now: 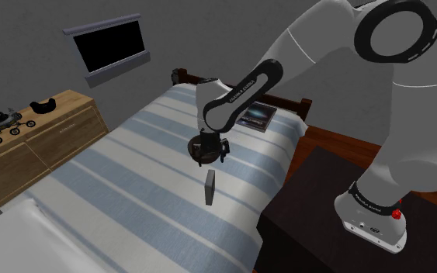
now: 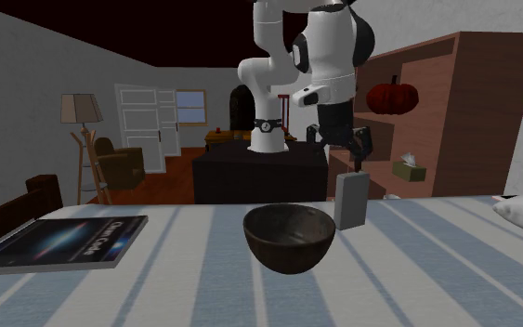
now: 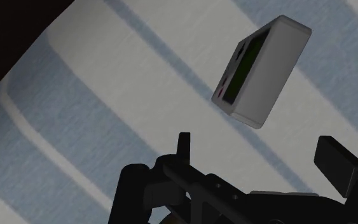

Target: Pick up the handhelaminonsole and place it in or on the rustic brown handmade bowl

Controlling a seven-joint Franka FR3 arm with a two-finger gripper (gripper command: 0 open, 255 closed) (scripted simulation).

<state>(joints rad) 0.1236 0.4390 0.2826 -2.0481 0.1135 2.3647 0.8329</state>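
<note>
The approach is in hand and the grasp is not yet made. The arm (image 1: 247, 87) hangs its jaws just above the handheld console (image 1: 209, 188), a grey slab standing on end on the striped bed (image 1: 116, 194). The jaws are spread wide with nothing between them; in the wrist view the console (image 3: 260, 70) lies beyond the two black fingers (image 3: 338, 163), apart from both. The dark brown bowl (image 2: 289, 237) sits on the bed near the console (image 2: 350, 200), toward the second exterior view's left and nearer that camera. It looks apart from the console, though the gap is hard to judge from so low an angle. The next move, I judge, calls for a straight descent with the jaws turned to straddle the slab's thin sides, since a nudge could tip something standing so narrowly. Where the console's foot meets the bed cover is hard to make out, its screen face is seen at a slant, and the bowl's bottom is hidden behind its near rim.
</note>
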